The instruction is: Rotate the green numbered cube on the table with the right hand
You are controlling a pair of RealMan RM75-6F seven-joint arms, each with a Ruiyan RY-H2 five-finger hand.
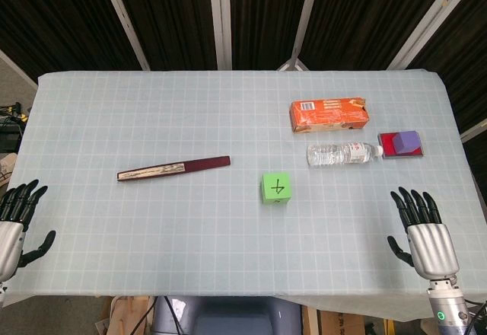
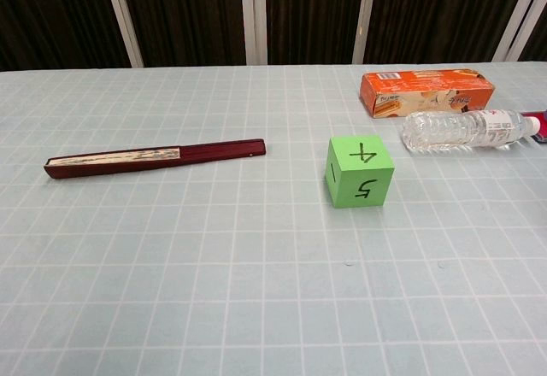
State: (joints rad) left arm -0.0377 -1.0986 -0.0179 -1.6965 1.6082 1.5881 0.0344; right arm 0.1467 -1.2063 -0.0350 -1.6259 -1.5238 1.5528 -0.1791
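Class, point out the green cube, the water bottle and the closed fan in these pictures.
green cube [image 2: 360,172], chest view, on its front edge
water bottle [image 2: 462,128], chest view, on its clear body
closed fan [image 1: 173,168], head view, mid-length

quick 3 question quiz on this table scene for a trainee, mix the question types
1. True or false: the right hand is already holding the green cube.
2. Which number shows on the cube's top face? A) 4 B) 2 C) 6
3. Fill in: the bottle lies on its side just in front of the orange ____.

Key
1. False. The hand hovers open near the table's front edge, well apart from the cube; the left hand is open too.
2. A. The chest view also shows 5 and 1 on the side faces.
3. Box.
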